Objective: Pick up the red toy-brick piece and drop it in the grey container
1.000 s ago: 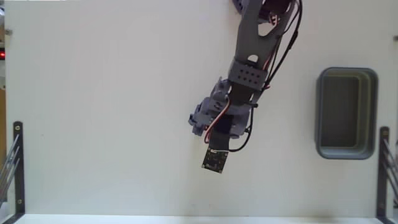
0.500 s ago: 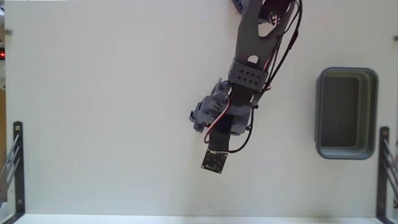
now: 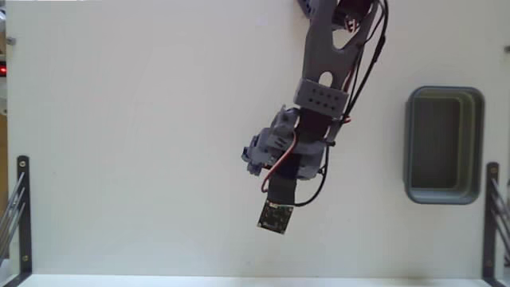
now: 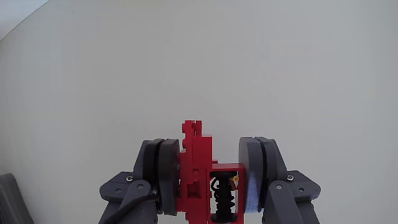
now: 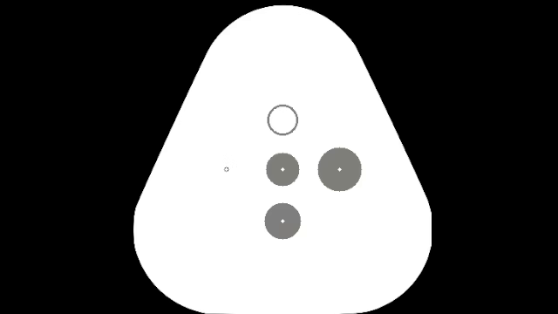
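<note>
In the wrist view the red toy-brick piece [image 4: 198,155] stands upright between the two round grey pads [image 4: 163,174], studs pointing up, and my gripper [image 4: 208,167] is shut on it above the plain white tabletop. From the fixed view the arm [image 3: 319,96] reaches down from the top edge to the middle of the table. Its wrist and camera [image 3: 275,215] hide the brick and the fingertips there. The grey container [image 3: 478,143] sits at the right side of the table, well to the right of the arm, with nothing visible inside.
Black metal brackets stand at the table's left edge [image 3: 22,207] and right edge [image 3: 492,215] in the fixed view. The table's front edge runs along the bottom of that view. Cables [image 3: 362,56] hang beside the arm.
The wrist and its camera have shifted a little toward the bottom of the fixed view. The container has not moved.
</note>
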Tool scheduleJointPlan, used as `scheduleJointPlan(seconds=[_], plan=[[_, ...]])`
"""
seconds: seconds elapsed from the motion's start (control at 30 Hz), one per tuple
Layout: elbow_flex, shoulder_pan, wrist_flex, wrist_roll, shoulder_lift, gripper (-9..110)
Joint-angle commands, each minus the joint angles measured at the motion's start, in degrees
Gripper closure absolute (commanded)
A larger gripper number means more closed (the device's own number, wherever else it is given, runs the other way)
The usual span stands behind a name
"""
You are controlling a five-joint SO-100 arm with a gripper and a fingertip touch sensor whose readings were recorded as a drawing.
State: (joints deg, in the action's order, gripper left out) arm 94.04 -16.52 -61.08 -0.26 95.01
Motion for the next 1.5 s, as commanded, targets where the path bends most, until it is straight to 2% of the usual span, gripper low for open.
scheduleJointPlan(seconds=[0.0,0.67,1.47], plan=[[-6.0,-0.64,-3.4,0.26,3.11,49],[-31.55,-0.64,-22.6,0.26,-3.23,49],[-32.93,1.58,-23.54,0.26,-3.68,49]])
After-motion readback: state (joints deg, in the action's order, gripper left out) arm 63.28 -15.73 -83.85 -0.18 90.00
